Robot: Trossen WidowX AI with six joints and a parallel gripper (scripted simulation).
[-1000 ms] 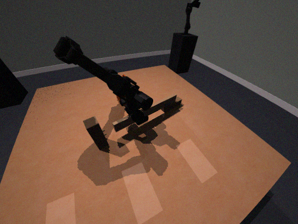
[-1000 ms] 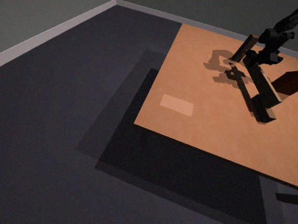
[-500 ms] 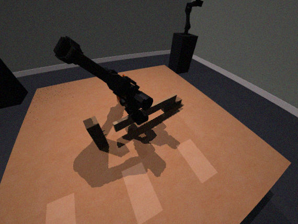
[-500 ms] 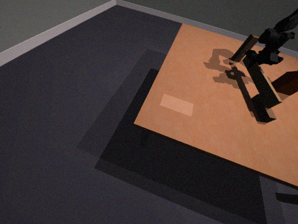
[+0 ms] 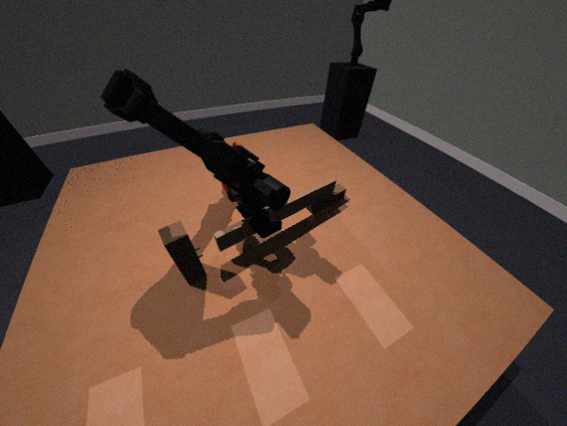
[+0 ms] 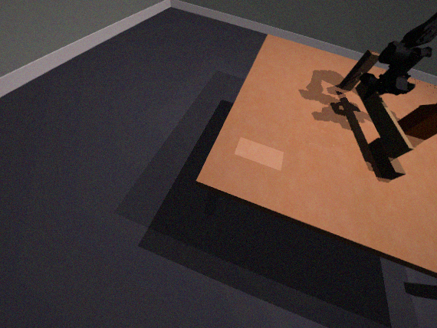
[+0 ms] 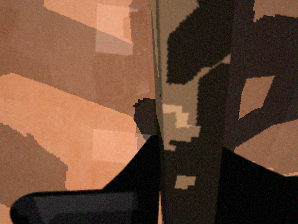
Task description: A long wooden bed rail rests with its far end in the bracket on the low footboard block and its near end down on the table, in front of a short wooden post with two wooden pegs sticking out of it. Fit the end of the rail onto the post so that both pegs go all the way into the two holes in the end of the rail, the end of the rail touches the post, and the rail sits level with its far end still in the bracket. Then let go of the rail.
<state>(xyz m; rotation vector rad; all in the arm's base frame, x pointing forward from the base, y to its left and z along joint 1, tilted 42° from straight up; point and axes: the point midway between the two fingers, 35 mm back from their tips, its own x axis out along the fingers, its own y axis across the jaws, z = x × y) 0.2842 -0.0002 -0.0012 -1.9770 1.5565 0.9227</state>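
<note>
My gripper point(image 5: 265, 225) point(image 6: 369, 87) point(image 7: 173, 141) is shut on the long wooden rail point(image 5: 228, 238) point(image 6: 383, 120) point(image 7: 172, 100), nearer its post end. That end is raised off the table and looks roughly level with the pegs. The rail's far end is at the low footboard block point(image 5: 324, 203) point(image 6: 377, 148); shadow hides whether it is fully seated in the bracket. The short post point(image 5: 185, 256) point(image 6: 358, 71) stands upright with two small pegs point(image 5: 198, 251) pointing toward the rail. A gap separates the rail end from the pegs. The holes cannot be made out.
The orange-brown table point(image 5: 438, 299) point(image 6: 307, 199) carries strong arm shadows around the post and under the rail. A dark brown object point(image 6: 423, 122) is beside the rail at the right edge of the exterior view. Another arm point(image 5: 356, 37) stands on a black pedestal point(image 5: 345, 100) beyond the table.
</note>
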